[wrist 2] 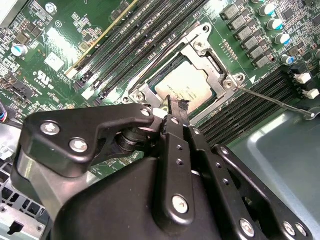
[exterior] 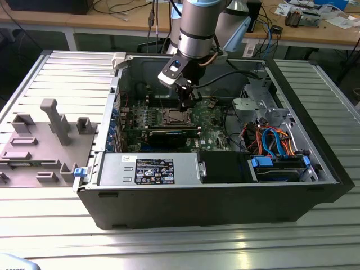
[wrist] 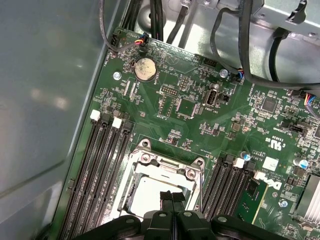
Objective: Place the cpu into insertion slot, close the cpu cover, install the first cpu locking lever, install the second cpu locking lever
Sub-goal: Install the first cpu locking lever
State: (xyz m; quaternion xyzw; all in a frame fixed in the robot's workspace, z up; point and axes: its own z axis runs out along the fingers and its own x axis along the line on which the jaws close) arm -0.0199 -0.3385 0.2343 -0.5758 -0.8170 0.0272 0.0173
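Our fingers (wrist: 165, 199) are pressed together with nothing between them, and the gripper (wrist 2: 175, 106) tip hangs just over the cpu's near edge. The cpu (wrist 2: 187, 86) lies flat under the tips, metal top up, seated in the slot (exterior: 175, 117), with the cover (wrist 2: 214, 64) lying down around it. Beyond the fingers a thin lever (wrist 2: 280, 102) runs out from the cover's corner, slanting across the memory slots (wrist 2: 245, 110).
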